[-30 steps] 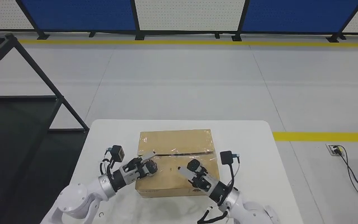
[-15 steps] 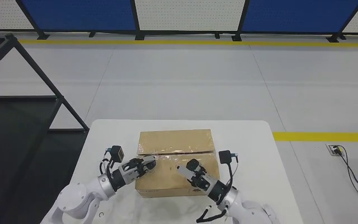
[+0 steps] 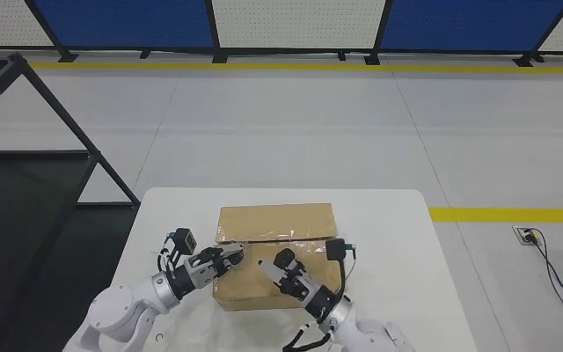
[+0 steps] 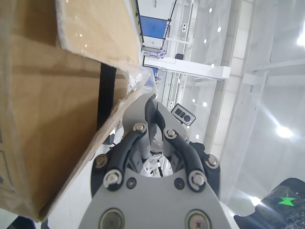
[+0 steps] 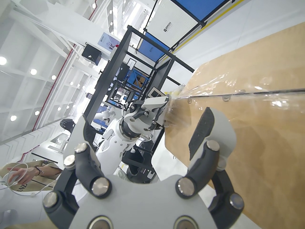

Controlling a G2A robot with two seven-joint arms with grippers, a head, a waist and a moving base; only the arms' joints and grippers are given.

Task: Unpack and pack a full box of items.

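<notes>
Top view gives us the white rectangular table [image 3: 387, 264] with the brown cardboard box [image 3: 281, 220] lying at its centre. Its long side runs from 9 to 3 o'clock, taking 12 o'clock as the side away from the robot. Both top flaps stand tented up, and a strip of clear glossy packing tape [image 3: 295, 236], wrinkled in places, runs along the seam between them.

We see the left gripper [image 3: 237, 255] at the box's 9 o'clock end, right where the seam meets the edge. In the left wrist view its two black pads [image 4: 149, 110] are pressed together, with a crumpled tail of tape just beyond their tips. We cannot tell whether any tape is caught between them.

The right gripper [image 3: 271, 263] hangs over the near flap, toward 7 o'clock on the box top and near the left one. In the right wrist view its fingers [image 5: 87, 131] stand wide apart with nothing between them, one over the cardboard and the other off the box's end. That view also shows the left gripper's tips at the box's corner, by the end of the seam.

Off the table, a black metal frame [image 3: 79, 158] stands at 9 to 10 o'clock. Blue and white partition panels [image 3: 290, 22] line the floor at 12 o'clock, and a yellow floor stripe [image 3: 264, 66] runs in front of them.
</notes>
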